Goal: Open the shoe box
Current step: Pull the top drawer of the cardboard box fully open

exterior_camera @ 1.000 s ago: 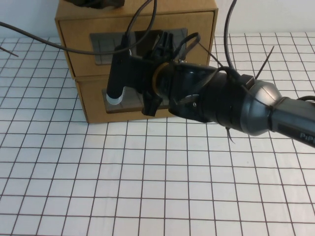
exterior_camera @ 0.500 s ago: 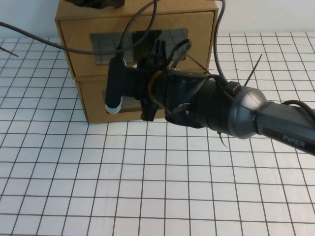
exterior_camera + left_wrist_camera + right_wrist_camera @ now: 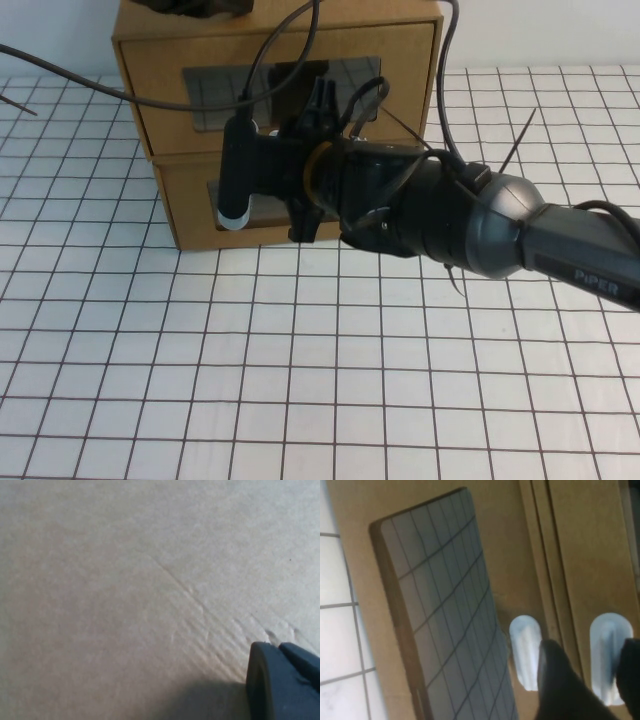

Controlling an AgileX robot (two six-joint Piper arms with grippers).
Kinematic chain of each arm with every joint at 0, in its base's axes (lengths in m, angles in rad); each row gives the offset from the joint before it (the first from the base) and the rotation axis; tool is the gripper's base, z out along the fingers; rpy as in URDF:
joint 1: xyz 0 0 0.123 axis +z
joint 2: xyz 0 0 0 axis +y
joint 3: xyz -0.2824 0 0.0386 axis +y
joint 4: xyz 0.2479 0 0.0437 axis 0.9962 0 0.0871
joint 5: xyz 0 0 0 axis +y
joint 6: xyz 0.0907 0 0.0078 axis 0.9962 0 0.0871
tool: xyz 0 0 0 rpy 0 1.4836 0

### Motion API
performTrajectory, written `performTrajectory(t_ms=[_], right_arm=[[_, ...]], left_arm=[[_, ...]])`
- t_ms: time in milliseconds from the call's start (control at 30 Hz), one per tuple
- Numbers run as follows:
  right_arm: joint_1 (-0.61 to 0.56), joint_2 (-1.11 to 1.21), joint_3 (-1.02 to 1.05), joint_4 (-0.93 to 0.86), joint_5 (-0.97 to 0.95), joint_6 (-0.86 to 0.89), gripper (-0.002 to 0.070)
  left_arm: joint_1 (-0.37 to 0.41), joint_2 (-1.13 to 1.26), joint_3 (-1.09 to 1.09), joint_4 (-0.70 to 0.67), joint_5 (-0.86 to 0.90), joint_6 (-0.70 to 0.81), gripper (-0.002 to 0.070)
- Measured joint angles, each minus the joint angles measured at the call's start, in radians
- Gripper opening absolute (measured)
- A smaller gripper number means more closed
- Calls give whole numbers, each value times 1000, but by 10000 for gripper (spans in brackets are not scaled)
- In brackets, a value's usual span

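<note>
The box [image 3: 280, 120] stands at the desk's [image 3: 300, 380] far edge, left of centre. It is brown cardboard in 2 tiers, each front with a shiny window [image 3: 215, 85]. The right arm comes in from the desk's right edge and crosses in front of the box, hiding much of the lower tier's front and the right part of the upper window.

The right gripper [image 3: 592, 682] is up close to the box front, its 2 dark fingers [image 3: 560, 680] apart and clamped on nothing. Just ahead of the tips are 2 pale oval stick-on tabs, side by side near the seam [image 3: 535, 555] in the cardboard, and 1 of them shows in the gap between the fingers. Beside them lies a window reflecting the desk's grid. A black cylinder [image 3: 237, 175] with a white end hangs off the wrist over the lower tier's left part, and cables [image 3: 270, 50] loop up past the box.

The left gripper [image 3: 282, 680] is hard by plain cardboard, with a shadow under it — whether it is apart or together I cannot tell. A dark shape [image 3: 195, 8] sits on the box's top.
</note>
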Motion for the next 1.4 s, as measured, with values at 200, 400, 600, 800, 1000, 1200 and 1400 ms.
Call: performTrajectory(t_ms=[200,400,600,800,1000,1200,1400], right_arm=[[-2,0,0,-32,0,2,193],[-2,6,0,-107,14,2,182],[-2,20,-2,-204,40,62,182],[-2,22,-2,-236,50,123,181],[30,26,-2,-245,85,132,181],[50,45,-2,-277,110,136,181],[52,61,-4,-405,145,302,157]], left_arm=[[0,0,0,0,0,0,-2],[0,0,0,0,2,0,-2],[0,0,0,0,4,0,-2],[0,0,0,0,4,2,-2],[0,0,0,0,6,4,-2],[0,0,0,0,9,4,-2],[0,0,0,0,9,8,-2]])
